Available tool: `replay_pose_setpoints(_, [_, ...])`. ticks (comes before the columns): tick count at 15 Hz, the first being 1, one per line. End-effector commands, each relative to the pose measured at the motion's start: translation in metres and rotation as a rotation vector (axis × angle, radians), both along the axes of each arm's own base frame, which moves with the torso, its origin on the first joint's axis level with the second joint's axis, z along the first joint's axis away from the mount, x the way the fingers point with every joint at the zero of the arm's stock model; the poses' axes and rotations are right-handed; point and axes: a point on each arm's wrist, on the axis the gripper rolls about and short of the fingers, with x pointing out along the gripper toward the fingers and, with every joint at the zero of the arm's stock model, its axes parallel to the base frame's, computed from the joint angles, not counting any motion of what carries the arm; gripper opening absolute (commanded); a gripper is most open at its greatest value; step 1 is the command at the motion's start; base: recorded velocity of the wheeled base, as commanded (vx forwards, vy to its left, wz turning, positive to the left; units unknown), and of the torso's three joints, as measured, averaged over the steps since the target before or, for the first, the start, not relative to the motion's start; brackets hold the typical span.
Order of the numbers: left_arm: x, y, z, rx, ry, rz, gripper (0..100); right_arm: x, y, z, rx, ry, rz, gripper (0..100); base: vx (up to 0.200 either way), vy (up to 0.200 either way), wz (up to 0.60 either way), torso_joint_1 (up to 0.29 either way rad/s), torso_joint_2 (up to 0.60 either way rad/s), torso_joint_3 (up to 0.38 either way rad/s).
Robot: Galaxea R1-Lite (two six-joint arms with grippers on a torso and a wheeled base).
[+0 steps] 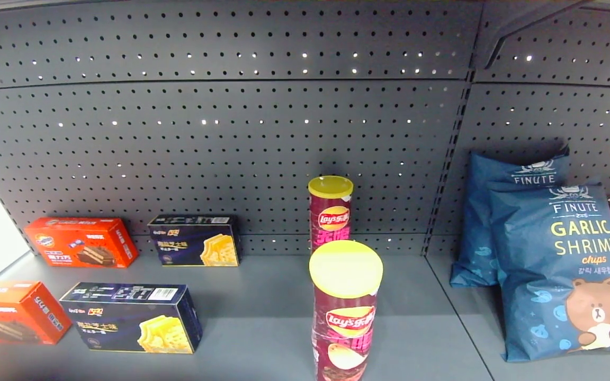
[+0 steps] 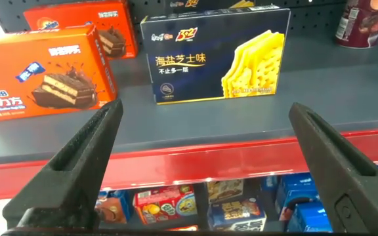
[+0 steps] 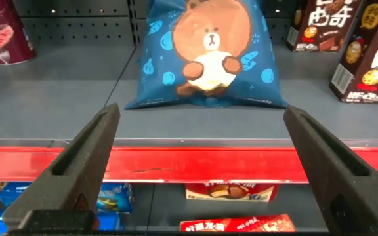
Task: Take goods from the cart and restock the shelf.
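We are holding the left claw [image 2: 205, 106] wide and empty, facing a navy biscuit box [image 2: 215, 56]. The right claw [image 3: 202, 109] is gaping likewise before the blue bear-print chips bag [image 3: 205, 52].

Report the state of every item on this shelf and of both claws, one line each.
Left claw: open, empty.
Right claw: open, empty.
Front crisp can: upright, lid on.
Rear crisp can: upright, lid on.
Front navy box: closed, on its long edge.
Rear navy box: closed, on its long edge.
Front orange box: closed.
Rear orange box: closed.
Front blue bag: upright, leaning back.
Rear blue bag: upright.
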Motion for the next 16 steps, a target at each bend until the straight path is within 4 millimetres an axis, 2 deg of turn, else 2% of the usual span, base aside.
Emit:
replay_pose_setpoints(1, [0.0001,0.0000,0.0000,-0.003,0.001,0.000,100,0.0001,0.0000,0.0000,0.000,0.001,0.001,100,0.000,0.000,0.00,0.000,0.00,0.000])
replay_pose_setpoints(4, [0.0001,0.0000,-0.0001,-0.001,0.003,-0.002,100,0.0001,0.0000,0.0000,0.000,0.001,0.001,100,0.000,0.000,0.00,0.000,0.00,0.000])
replay_pose_setpoints(6, [0.0001,-0.0001,-0.0001,0.003,0.002,-0.004,100,0.0001,0.0000,0.0000,0.000,0.001,0.001,100,-0.200,0.000,0.00,0.005,0.01,0.005])
replay_pose_setpoints(16, [0.0001,0.0001,0.0000,-0.015,0.002,0.004,100,0.0001,0.0000,0.0000,0.000,0.001,0.001,100,0.000,-0.020,0.00,0.000,0.00,0.000])
